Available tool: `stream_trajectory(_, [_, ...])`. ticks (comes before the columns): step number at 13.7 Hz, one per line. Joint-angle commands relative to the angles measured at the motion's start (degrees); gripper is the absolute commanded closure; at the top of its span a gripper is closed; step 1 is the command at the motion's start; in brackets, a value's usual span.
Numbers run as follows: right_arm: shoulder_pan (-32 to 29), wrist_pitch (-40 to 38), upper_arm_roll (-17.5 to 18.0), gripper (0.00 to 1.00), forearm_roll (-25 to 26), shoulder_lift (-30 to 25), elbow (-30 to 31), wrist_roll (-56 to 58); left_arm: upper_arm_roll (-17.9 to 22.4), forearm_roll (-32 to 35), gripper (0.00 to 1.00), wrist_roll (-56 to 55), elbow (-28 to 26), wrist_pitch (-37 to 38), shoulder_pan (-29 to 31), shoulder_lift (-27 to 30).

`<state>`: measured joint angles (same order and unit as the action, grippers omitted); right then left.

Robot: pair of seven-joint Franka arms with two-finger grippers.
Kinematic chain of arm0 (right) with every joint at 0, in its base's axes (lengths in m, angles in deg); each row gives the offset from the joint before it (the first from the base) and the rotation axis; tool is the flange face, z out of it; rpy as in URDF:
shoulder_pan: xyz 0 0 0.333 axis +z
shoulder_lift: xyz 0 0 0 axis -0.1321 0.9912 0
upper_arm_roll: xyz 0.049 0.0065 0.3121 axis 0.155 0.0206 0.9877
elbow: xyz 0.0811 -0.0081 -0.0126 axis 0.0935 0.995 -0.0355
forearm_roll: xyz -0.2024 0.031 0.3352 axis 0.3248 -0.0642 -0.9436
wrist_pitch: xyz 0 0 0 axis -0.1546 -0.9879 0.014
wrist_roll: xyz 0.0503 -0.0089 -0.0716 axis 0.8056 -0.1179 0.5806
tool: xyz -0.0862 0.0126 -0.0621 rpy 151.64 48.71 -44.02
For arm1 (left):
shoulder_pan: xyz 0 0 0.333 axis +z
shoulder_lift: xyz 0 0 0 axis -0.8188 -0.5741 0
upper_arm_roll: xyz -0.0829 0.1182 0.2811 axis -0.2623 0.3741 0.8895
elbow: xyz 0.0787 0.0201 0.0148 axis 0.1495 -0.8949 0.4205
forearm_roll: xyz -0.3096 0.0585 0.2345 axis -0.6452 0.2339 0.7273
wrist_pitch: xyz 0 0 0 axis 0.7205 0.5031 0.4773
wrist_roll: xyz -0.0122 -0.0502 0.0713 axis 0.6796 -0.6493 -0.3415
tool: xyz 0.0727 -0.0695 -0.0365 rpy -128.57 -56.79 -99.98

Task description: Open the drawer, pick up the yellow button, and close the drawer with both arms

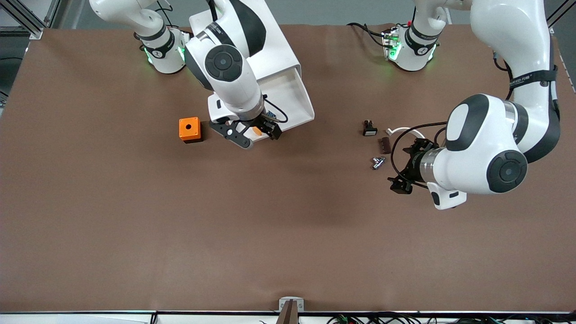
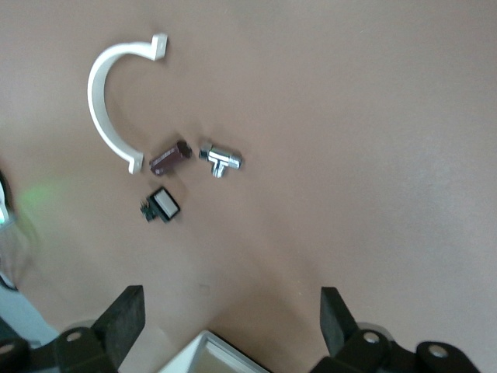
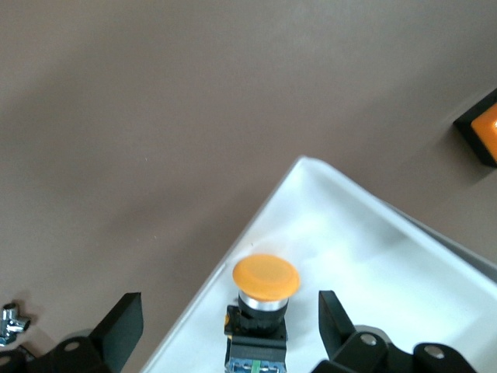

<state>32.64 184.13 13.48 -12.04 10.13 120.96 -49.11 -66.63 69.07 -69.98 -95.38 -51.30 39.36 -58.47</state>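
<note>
drawer [image 1: 294, 96] is pulled out of the white cabinet [image 1: 265, 42], at the right arm's end of the tabletop [image 1: 135, 234]. button [image 3: 265, 299] lies on its side in the drawer close to one corner, orange cap toward that corner, dark body behind it; only a sliver of orange shows in the front view.

right pincer [image 1: 249, 130] hangs over the drawer's front edge, just above the button. fingers [image 3: 118, 322] are spread wide, one on each side of the button, not touching it. nothing held.

left pincer [image 1: 407, 166] is over bare tabletop toward the left arm's end, fingers [image 2: 124, 315] apart, nothing between them. that arm is moving.

near the left pincer there's a small cluster of parts lying on the tabletop: a white c-shaped clip [image 2: 109, 93], a brown block [image 2: 171, 158] just beside one clip end, a chrome fitting [image 2: 220, 158] just beside the block, and a small black switch with a pale face [image 2: 161, 205] near the block.

orange cube with a hole [image 1: 190, 129] sits on the tabletop beside the drawer front, apart from the right pincer.
</note>
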Motion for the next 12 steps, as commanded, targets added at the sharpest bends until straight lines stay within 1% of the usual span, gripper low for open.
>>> stream_trajectory(1, [1.33,0.70,-0.46,0.00,-1.36,-1.20,2.57,-0.43,-0.07,2.23,0.01,6.49,-1.51,0.28,-0.04,2.18])
stream_trajectory(5, [2.21,0.70,-0.46,0.01,-1.63,-1.81,5.12,-1.73,-0.15,3.90,0.01,14.50,-2.65,0.36,-0.04,3.85])
stream_trajectory(6, [2.22,0.44,-0.46,0.07,-1.89,-1.99,5.12,-2.01,-0.33,3.90,0.01,16.26,-2.65,0.36,-0.13,3.94])
stream_trajectory(7, [2.13,0.18,-0.46,0.17,-2.59,-2.16,5.13,-1.92,-0.42,3.90,0.01,16.62,-2.74,0.36,-0.56,4.03])
stream_trajectory(9, [1.87,0.00,-0.46,0.42,-3.47,-2.87,5.04,-1.83,-0.59,4.34,0.02,19.41,-2.65,0.10,-0.83,3.95])
stream_trajectory(11, [1.87,0.00,-0.46,0.72,-3.56,-3.04,4.86,-1.13,-0.68,4.34,0.02,25.04,-2.65,-0.42,-1.97,3.68])
stream_trajectory(12, [1.87,0.00,-0.46,0.84,-3.56,-3.13,4.77,-1.04,-0.68,4.43,0.02,25.24,-2.65,-1.47,-3.19,3.51])
